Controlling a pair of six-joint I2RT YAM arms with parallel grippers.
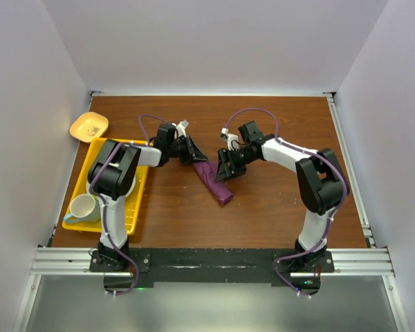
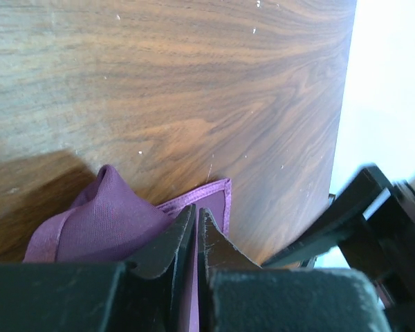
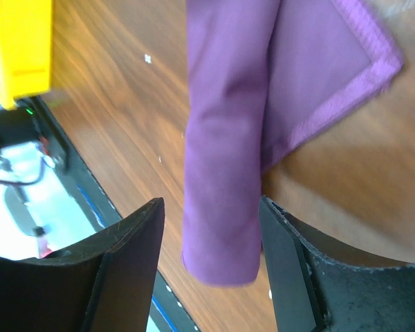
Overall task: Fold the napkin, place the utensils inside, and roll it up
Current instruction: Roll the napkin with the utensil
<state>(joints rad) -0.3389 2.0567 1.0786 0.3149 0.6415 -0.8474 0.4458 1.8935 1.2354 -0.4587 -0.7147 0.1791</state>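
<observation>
Starting at the table's [image 1: 263, 221] left edge: a yellow tray [image 1: 140, 207] carrying a cup [image 1: 84, 206]. Next, the left claw [image 2: 196, 214] is pinched narrow on the napkin [image 1: 216, 181], hemmed cloth caught between its jaws. The napkin lies bunched mid-table. Over it the right claw [image 3: 211, 207] stands wide, straddling a long fold, gripping nothing.

The left arm [image 1: 114, 173] bends inward at the elbow toward the napkin [image 1: 216, 181], and the left hand [image 1: 194, 151] sits low at the napkin's far end, its fingers [image 2: 166, 242] pinched almost together on a fold of the cloth. The right arm [image 1: 318, 183] folds in from the opposite side. The right hand [image 1: 225, 169] tilts down over the napkin's middle with its jaws spread wide and the cloth between them; whether they touch it cannot be told.
</observation>
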